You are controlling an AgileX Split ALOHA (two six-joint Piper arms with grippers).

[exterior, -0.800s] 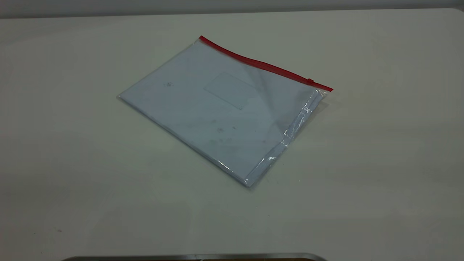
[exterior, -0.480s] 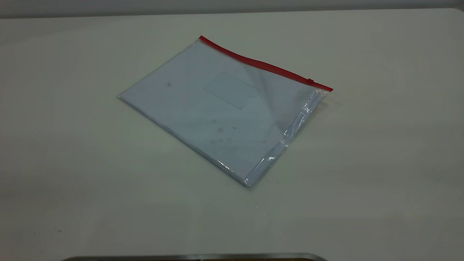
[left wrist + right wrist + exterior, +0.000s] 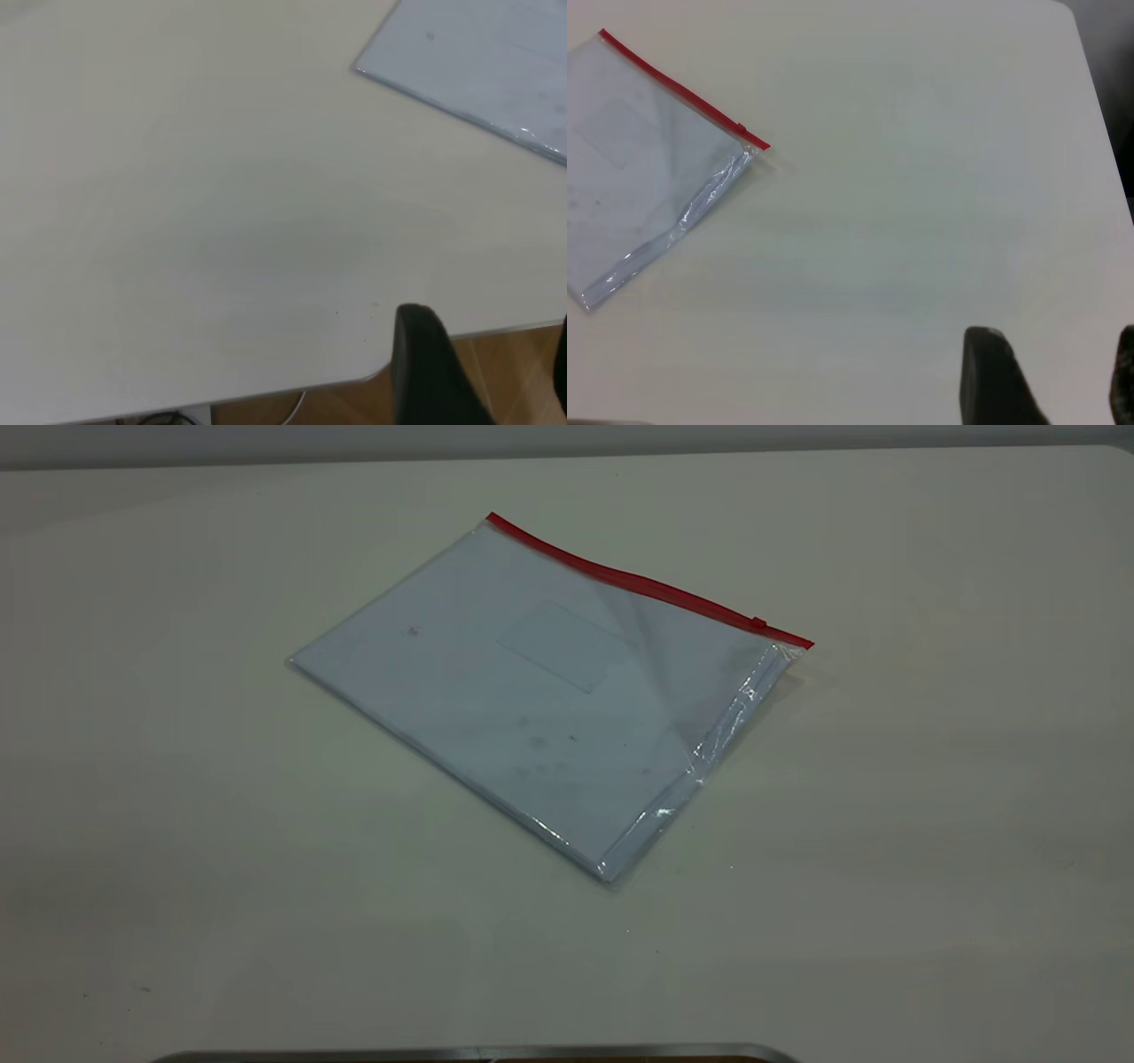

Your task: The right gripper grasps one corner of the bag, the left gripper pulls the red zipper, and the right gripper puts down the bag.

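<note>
Nothing has changed across the last moments: the bag [image 3: 540, 691] lies flat on the table [image 3: 930, 824], untouched. The right gripper [image 3: 1050, 376] hangs with fingers apart, the bag's zipper-end corner well ahead of it. The left gripper [image 3: 483, 367] is likewise spread, near the table edge. The red zipper [image 3: 647, 584] lies farthest; grasping has not begun

No arm is seen in the exterior view. In the left wrist view, the left gripper [image 3: 496, 372] is seen at the lower right of the frame, with one dark finger fully shown and the other only a sliver at the right edge, a gap held between them. In the right wrist view, the right gripper [image 3: 1054, 381] is likewise placed at the lower right, its two dark fingers [image 3: 992, 376] spread apart, nothing held between them.
</note>
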